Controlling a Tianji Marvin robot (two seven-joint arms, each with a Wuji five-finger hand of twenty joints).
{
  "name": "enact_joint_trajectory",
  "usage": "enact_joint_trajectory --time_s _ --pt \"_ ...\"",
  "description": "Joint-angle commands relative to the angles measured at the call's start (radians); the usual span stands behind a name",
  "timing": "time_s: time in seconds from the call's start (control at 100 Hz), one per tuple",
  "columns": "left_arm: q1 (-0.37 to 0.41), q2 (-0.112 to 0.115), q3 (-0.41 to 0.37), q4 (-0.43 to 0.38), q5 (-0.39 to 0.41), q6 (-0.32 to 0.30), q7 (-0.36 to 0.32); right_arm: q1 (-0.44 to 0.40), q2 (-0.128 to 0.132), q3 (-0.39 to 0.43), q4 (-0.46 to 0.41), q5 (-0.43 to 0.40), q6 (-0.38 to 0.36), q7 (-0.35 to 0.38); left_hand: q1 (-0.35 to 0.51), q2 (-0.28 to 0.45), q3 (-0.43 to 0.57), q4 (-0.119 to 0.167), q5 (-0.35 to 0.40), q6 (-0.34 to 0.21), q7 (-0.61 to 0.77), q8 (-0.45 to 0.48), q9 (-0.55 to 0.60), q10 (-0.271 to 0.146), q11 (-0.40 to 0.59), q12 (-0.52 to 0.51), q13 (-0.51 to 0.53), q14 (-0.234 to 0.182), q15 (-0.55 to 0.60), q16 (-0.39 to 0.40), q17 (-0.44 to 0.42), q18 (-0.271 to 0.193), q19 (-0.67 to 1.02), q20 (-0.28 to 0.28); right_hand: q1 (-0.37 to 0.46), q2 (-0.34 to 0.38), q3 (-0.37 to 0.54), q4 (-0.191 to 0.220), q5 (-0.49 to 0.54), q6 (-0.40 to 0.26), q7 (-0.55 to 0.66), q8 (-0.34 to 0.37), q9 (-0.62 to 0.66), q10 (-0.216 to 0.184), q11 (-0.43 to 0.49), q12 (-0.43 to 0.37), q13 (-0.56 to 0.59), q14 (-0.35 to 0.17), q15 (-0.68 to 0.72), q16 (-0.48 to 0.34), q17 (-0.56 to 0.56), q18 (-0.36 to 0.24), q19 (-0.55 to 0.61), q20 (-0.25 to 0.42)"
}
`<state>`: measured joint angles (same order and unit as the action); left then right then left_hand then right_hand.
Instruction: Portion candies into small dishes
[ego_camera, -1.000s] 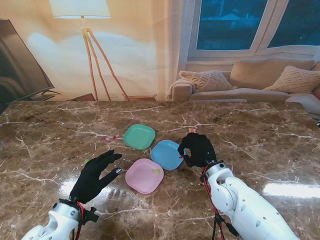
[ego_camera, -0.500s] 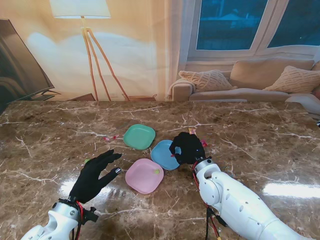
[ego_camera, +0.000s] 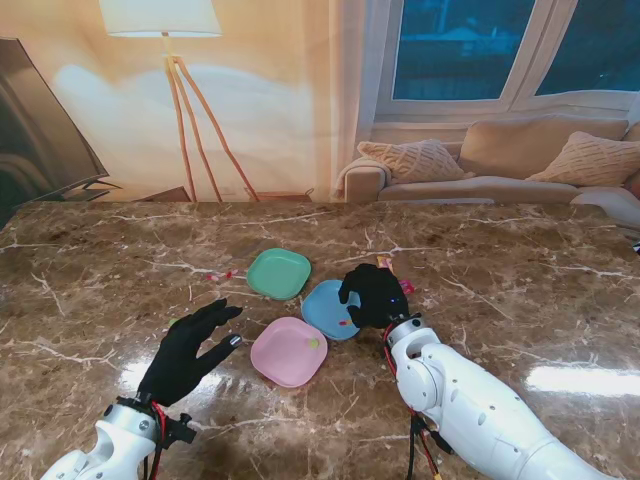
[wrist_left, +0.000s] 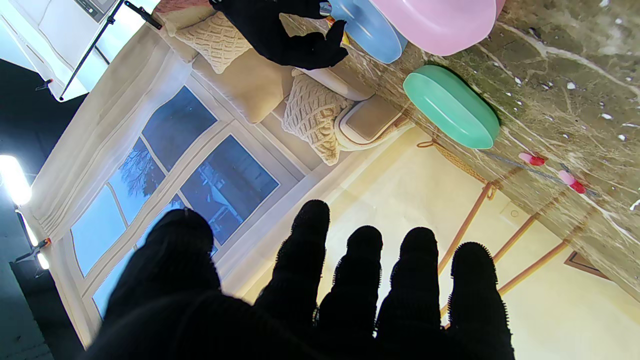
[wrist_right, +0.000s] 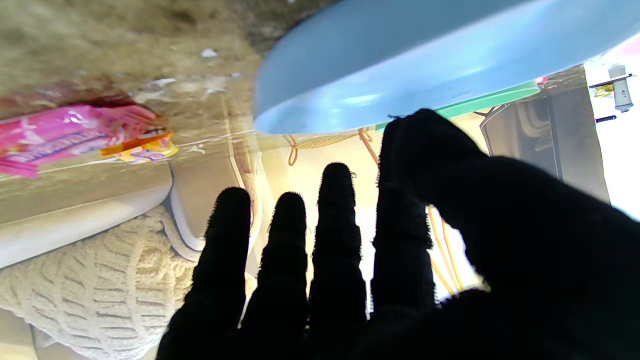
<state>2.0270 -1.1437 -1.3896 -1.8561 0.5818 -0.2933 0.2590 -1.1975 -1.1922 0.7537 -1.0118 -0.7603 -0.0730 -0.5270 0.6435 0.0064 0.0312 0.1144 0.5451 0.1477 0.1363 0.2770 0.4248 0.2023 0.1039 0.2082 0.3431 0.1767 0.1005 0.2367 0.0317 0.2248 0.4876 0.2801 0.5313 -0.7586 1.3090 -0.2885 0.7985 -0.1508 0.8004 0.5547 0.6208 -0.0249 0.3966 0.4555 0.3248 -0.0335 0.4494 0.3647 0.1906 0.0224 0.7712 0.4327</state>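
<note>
Landmark: pink dish (ego_camera: 289, 351), on the marble table (ego_camera: 520, 290).

- Left hand (ego_camera: 192, 350): nearer to me and left of the pink dish, raised off the table, fingers (wrist_left: 310, 260) spread apart, nothing held.
- Pink dish: one small yellow-green candy (ego_camera: 313, 343) lies in it, near its right edge.
- Blue dish (ego_camera: 328, 308): just beyond the pink dish to its right, rims close together. A red candy (ego_camera: 345, 322) lies in it.
- Right hand (ego_camera: 375, 295): over the blue dish's right edge, fingers (wrist_right: 337, 235) curved and side by side, thumb angled across toward them; holding nothing that shows.
- Pink wrapper (wrist_right: 65, 135): on the table, right of the blue dish.
- Green dish (ego_camera: 278, 273): farther than the pink dish, beside the blue one.
- Two pink-red candies (wrist_left: 532, 159): loose on the table, left of the green dish.
</note>
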Motion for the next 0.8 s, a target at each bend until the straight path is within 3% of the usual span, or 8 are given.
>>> enact_joint_trajectory --time_s 0.0,0.08,0.12,0.14,0.29,0.49,0.63,0.79 --pt "0.006 -0.002 0.002 0.001 0.001 -0.001 0.001 -0.016 0.006 0.011 -0.018 -0.007 -0.002 0.019 0.026 0.037 -0.02 -0.017 -0.002 -0.02 0.0 -0.004 0.002 -0.013 -0.006 -0.008 -0.005 -0.02 -0.013 -0.01 -0.01 0.002 0.003 -0.017 -0.025 0.001 0.027 0.057 -0.036 0.018 -0.036 -0.02 -0.027 0.006 -0.008 -0.013 -0.032 -0.039 -0.015 -0.006 -0.014 -0.007 0.009 0.006" --pt "0.006 -0.002 0.002 0.001 0.002 -0.001 0.002 -0.035 0.016 0.035 -0.052 -0.028 0.003 0.027 0.026 0.037 -0.02 -0.017 -0.002 -0.02 -0.001 -0.004 0.004 -0.013 -0.005 -0.007 -0.006 -0.02 -0.013 -0.01 -0.01 0.002 0.004 -0.017 -0.073 0.058 0.018 0.122 -0.039 0.056 -0.208 0.014 -0.032 0.009 -0.015 -0.014 -0.029 -0.035 -0.015 -0.004 -0.017 -0.004 0.003 0.008" --pt "0.007 -0.002 0.001 0.001 0.002 -0.001 0.002 -0.046 0.023 0.052 -0.072 -0.04 0.006 0.036 0.027 0.037 -0.019 -0.017 -0.002 -0.02 0.0 -0.004 0.003 -0.013 -0.005 -0.007 -0.006 -0.02 -0.013 -0.01 -0.009 0.001 0.004 -0.017 -0.105 0.094 0.006 0.192 -0.042 0.075 -0.296 0.047 -0.033 0.011 -0.019 -0.016 -0.012 -0.032 -0.019 -0.003 -0.016 -0.001 0.002 0.008" --pt "0.007 -0.002 0.001 0.001 0.002 -0.001 0.002 -0.053 0.027 0.061 -0.084 -0.047 0.007 0.042 0.026 0.037 -0.02 -0.017 -0.002 -0.02 0.0 -0.004 0.004 -0.014 -0.005 -0.007 -0.005 -0.021 -0.013 -0.01 -0.009 0.001 0.004 -0.016 -0.116 0.099 -0.001 0.206 -0.054 0.084 -0.322 0.061 -0.033 0.01 -0.021 -0.016 0.001 -0.027 -0.018 -0.001 -0.015 0.002 0.001 0.008" --pt "0.006 -0.002 0.002 0.001 0.002 -0.002 0.002 -0.102 0.057 0.146 -0.169 -0.11 0.014 0.09 0.026 0.037 -0.02 -0.017 -0.002 -0.02 -0.001 -0.004 0.003 -0.014 -0.005 -0.008 -0.006 -0.02 -0.013 -0.01 -0.009 0.001 0.005 -0.016 -0.144 0.113 -0.062 0.195 -0.135 0.119 -0.414 0.047 -0.037 0.018 -0.045 -0.034 0.07 -0.001 -0.028 0.001 -0.001 0.014 -0.002 0.005" --pt "0.01 -0.003 -0.002 0.0 0.006 -0.003 0.008 -0.153 0.097 0.267 -0.251 -0.195 0.008 0.192 0.027 0.037 -0.02 -0.017 -0.002 -0.02 -0.001 -0.004 0.003 -0.014 -0.005 -0.008 -0.006 -0.021 -0.013 -0.01 -0.008 0.001 0.006 -0.016 -0.146 0.095 -0.108 0.183 -0.163 0.128 -0.432 0.036 -0.027 0.022 -0.049 -0.044 0.16 0.019 -0.05 -0.004 0.04 0.03 0.008 0.003" --pt "0.012 -0.003 -0.004 -0.001 0.009 -0.004 0.014 -0.158 0.116 0.313 -0.262 -0.232 0.001 0.265 0.028 0.037 -0.019 -0.017 -0.001 -0.018 0.0 -0.004 0.003 -0.013 -0.005 -0.008 -0.006 -0.018 -0.013 -0.01 -0.008 0.001 0.006 -0.015 -0.137 0.07 -0.118 0.175 -0.183 0.144 -0.44 0.028 -0.018 0.025 -0.055 -0.054 0.226 0.027 -0.085 -0.016 0.082 0.038 0.023 -0.004" --pt "0.011 -0.003 -0.003 0.0 0.01 -0.005 0.011 -0.126 0.127 0.309 -0.228 -0.242 0.007 0.317 0.027 0.037 -0.02 -0.017 -0.002 -0.02 -0.001 -0.004 0.002 -0.013 -0.005 -0.008 -0.006 -0.021 -0.013 -0.01 -0.008 0.001 0.007 -0.015 -0.134 0.03 -0.141 0.16 -0.218 0.164 -0.469 0.005 -0.025 0.026 -0.067 -0.069 0.246 0.028 -0.112 -0.026 0.097 0.041 0.033 -0.012"
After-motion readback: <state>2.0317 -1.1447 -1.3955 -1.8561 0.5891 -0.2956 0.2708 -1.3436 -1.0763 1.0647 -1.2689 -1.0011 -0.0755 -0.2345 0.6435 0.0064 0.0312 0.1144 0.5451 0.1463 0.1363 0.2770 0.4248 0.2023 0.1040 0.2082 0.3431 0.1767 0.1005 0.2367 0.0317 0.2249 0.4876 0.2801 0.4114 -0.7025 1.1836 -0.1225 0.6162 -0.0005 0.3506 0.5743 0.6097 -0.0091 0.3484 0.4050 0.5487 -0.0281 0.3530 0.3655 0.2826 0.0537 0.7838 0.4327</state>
